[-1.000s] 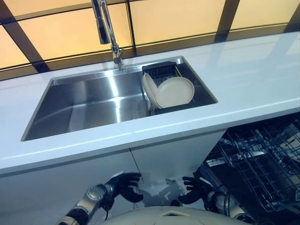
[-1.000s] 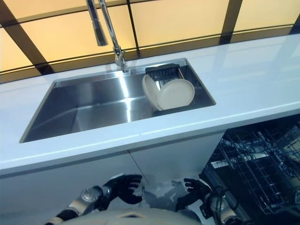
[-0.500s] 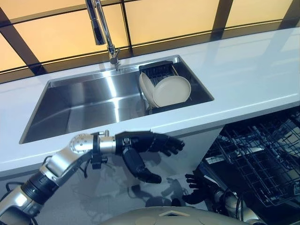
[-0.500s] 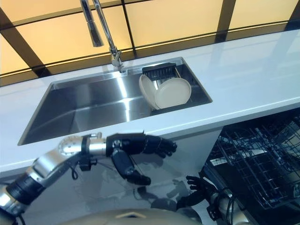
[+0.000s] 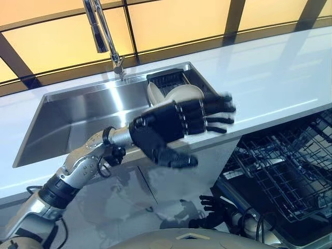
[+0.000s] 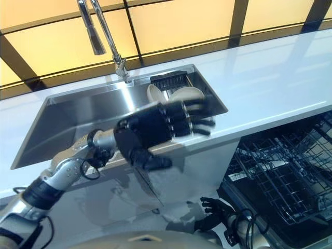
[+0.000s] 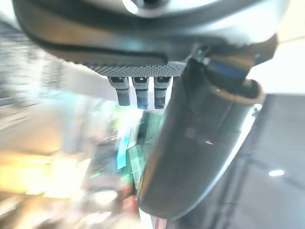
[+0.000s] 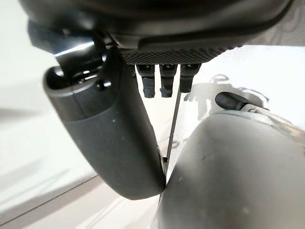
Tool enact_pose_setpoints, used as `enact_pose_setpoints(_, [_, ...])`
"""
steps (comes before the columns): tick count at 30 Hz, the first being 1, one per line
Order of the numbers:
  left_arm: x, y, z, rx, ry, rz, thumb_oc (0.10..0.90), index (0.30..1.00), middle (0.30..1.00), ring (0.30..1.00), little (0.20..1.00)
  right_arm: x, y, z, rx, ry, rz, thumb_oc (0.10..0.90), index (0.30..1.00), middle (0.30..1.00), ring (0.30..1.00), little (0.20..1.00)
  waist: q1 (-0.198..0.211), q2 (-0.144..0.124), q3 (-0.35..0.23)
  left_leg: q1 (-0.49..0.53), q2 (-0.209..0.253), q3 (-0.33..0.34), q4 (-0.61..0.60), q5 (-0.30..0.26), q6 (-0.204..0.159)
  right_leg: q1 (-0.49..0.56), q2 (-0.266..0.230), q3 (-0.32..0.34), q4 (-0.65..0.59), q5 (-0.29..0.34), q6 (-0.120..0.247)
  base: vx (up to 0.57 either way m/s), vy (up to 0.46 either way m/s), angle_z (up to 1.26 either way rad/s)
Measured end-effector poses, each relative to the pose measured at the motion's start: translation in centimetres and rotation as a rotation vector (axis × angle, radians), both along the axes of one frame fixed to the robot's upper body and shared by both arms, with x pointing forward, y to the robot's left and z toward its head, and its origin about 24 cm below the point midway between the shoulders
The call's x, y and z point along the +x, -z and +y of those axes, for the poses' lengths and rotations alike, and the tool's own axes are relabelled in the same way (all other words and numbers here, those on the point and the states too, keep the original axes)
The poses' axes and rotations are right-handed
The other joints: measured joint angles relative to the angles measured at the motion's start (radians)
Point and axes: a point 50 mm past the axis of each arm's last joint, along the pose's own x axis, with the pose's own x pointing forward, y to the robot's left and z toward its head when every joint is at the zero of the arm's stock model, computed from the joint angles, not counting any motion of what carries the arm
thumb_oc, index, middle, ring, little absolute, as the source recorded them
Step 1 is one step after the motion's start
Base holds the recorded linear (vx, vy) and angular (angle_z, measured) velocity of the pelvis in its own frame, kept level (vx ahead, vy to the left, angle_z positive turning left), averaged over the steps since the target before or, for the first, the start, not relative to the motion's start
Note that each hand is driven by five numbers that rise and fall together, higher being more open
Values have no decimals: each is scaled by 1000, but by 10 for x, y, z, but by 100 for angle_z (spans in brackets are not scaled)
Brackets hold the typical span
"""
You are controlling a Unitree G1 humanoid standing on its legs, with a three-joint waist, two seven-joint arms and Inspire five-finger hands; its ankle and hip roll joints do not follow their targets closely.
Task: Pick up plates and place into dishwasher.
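A white surface (image 5: 270,78) is running across the scene beneath amber window panes (image 5: 171,21) divided by dark bars. A stainless steel sink (image 5: 67,116) is sitting sunk into it, with a tall chrome faucet (image 5: 98,31) rising at its far edge. Below the surface on the right, an open dishwasher is showing its dark wire rack (image 5: 280,171). At the sink's right end a black dish rack (image 5: 166,78) is holding cream plates (image 5: 179,93) standing on edge, partly hidden by the left hand (image 5: 171,127). That hand is hovering open above the surface's front edge, fingers straight, holding nothing. The right hand (image 6: 212,215) is hanging low beside the dishwasher, fingers loosely spread and empty. No writing is legible.
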Motion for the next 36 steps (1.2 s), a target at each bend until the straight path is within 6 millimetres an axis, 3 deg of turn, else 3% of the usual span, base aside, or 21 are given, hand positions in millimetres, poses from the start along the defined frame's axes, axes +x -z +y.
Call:
enact_pose_setpoints(2, [12, -6, 15, -66, -172, 24, 800, 900, 900, 900, 900, -1, 1, 3, 23, -10, 8, 800, 900, 900, 900, 900, -1, -2, -7, 0, 1, -1, 0, -1, -2, 0, 3, 1, 0, 0, 0, -5, -35, -2])
enact_pose_setpoints(5, [32, -11, 58, -98, -519, 39, 800, 900, 900, 900, 900, 4, -6, 8, 68, -37, -13, 800, 900, 900, 900, 900, 1, -4, -10, 0, 3, -1, 0, -1, -3, -1, 4, 0, 0, 1, -1, -15, -36, 0])
enact_pose_setpoints(9, [39, -17, 92, -105, -811, 11, 800, 900, 900, 900, 900, 11, -12, 12, 116, -35, -47, 800, 900, 900, 900, 900, 10, -26, -8, -2, 2, -1, 0, 0, -3, -2, 3, 0, 0, 0, -1, 0, 0, 0])
enact_pose_setpoints(12, [37, -24, 101, -95, -938, -46, 800, 900, 900, 900, 900, 12, -13, 11, 116, -29, -52, 800, 900, 900, 900, 900, 25, -45, -12, -3, 0, -2, 1, -1, -3, -2, 0, -1, 0, 0, -1, 0, 0, 0])
enact_pose_setpoints(18, [33, -37, 114, 109, -1261, -237, 800, 900, 900, 900, 900, 12, -13, 14, 138, -38, -47, 800, 900, 900, 900, 900, 25, -62, -11, -4, -2, -2, 4, -2, -1, -2, -3, -4, 0, 0, -1, 0, 0, 0])
enact_pose_setpoints(20, [33, -39, 115, 150, -1291, -272, 800, 900, 900, 900, 900, 12, -13, 14, 145, -43, -43, 800, 900, 900, 900, 900, 26, -62, -11, -5, -1, -2, 1, -2, -1, -2, -3, -5, 0, 0, -1, 0, 0, 0])
enact_pose_setpoints(26, [33, -68, 131, 576, -1358, -622, 800, 900, 900, 900, 900, 18, -34, 20, 263, -124, -84, 800, 900, 900, 900, 900, 26, -59, -7, -6, -2, -1, 0, -2, -2, -1, -4, -8, 0, -2, 1, -3, 4, 1])
enact_pose_setpoints(29, [35, -74, 137, 670, -1364, -682, 800, 900, 900, 900, 900, 20, -37, 18, 275, -122, -89, 800, 900, 900, 900, 900, 24, -58, -6, -5, -2, 0, 0, -2, -2, -1, -4, -8, -1, -1, 1, 0, 0, 0])
enact_pose_setpoints(30, [37, -81, 144, 812, -1345, -762, 800, 900, 900, 900, 900, 19, -40, 10, 272, -130, -81, 800, 900, 900, 900, 900, 20, -54, -5, -5, -2, 0, 0, -2, -2, -1, -4, -7, 0, -1, 1, 0, 0, 0])
enact_pose_setpoints(33, [39, -83, 140, 896, -1312, -831, 800, 900, 900, 900, 900, 18, -41, 3, 251, -135, -71, 800, 900, 900, 900, 900, 23, -51, -5, -5, -2, 1, 0, -1, -2, -1, -4, -7, 0, 0, -2, 3, 10, 0])
enact_pose_setpoints(34, [41, -87, 134, 1047, -1221, -926, 800, 900, 900, 900, 900, 17, -42, -3, 237, -139, -66, 800, 900, 900, 900, 900, 22, -48, -5, -5, -2, 1, 0, -1, -2, -1, -4, -7, 0, 1, -2, 0, 0, 0])
enact_pose_setpoints(36, [43, -88, 126, 1137, -1127, -976, 800, 900, 900, 900, 900, 17, -42, -4, 241, -129, -66, 800, 900, 900, 900, 900, 18, -42, -3, -4, -3, 2, 0, -1, -2, -1, -4, -5, 0, 1, -2, 0, 0, 0])
